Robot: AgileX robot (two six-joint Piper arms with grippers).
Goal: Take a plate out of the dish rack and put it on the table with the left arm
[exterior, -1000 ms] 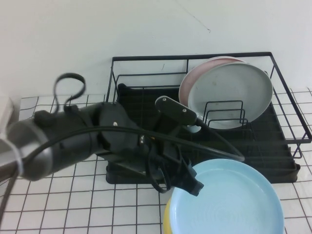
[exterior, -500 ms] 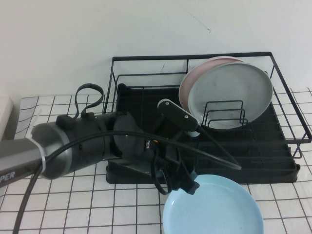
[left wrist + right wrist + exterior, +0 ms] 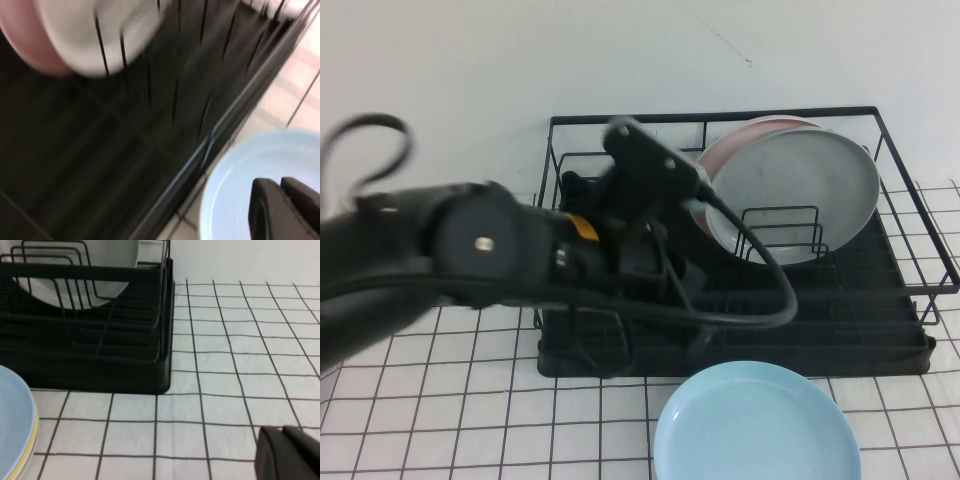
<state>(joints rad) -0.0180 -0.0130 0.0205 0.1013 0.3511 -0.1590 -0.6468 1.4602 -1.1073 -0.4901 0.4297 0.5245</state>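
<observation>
The light sky-blue plate lies flat at the front of the white gridded table, just in front of the black wire dish rack. My left gripper hangs above the rack's front edge, apart from the plate. In the left wrist view its fingers are shut and empty over the plate's rim. In the right wrist view the blue plate rests on a yellow plate. My right gripper is shut and empty, low over the table to the right of the rack.
A dull grey plate stands upright in the rack's dividers with a pink plate behind it. The left half of the rack's tray lies under my left arm. A white wall stands behind the rack.
The blue plate came down flat onto the yellow plate. My left gripper let go of it and lifted up and back over the rack. The right arm has not moved.
</observation>
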